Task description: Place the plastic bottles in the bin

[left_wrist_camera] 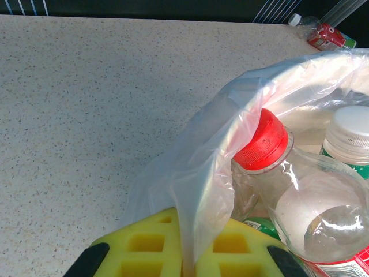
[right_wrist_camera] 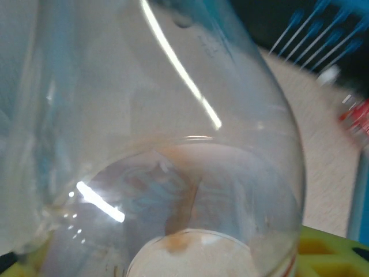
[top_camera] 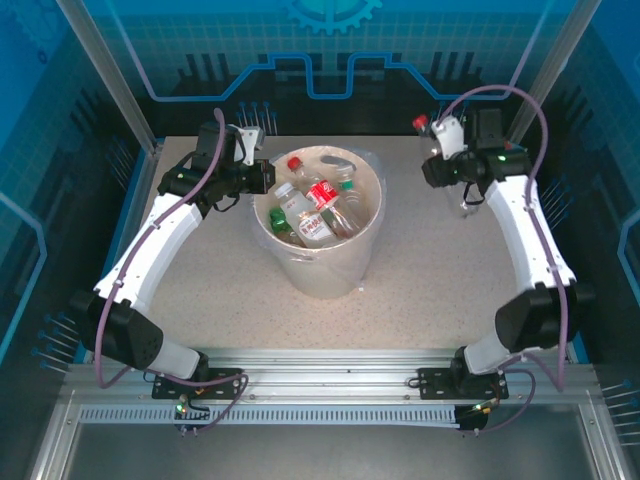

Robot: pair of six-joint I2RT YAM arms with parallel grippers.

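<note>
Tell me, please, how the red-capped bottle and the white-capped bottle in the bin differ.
The red-capped bottle presses against the liner; the white-capped bottle lies farther in. The white-capped bottle shows green below its cap; the red-capped bottle's neck is bare. Both are clear, capped and in the bin.

The left arm [top_camera: 150, 240] and right arm [top_camera: 530, 230] are alike: smooth white shells on the long links, chunky black housings at the joints, and black base plates [top_camera: 195, 385] bolted to a silver rail [top_camera: 320, 362]. A thin lilac cable [top_camera: 103, 330] loops loosely along each arm, and a small green light [top_camera: 499, 156] glows near each wrist. The left gripper [left_wrist_camera: 187, 257] has bright yellow fingers [left_wrist_camera: 144, 245] moulded with square pockets and edged in black.
</note>
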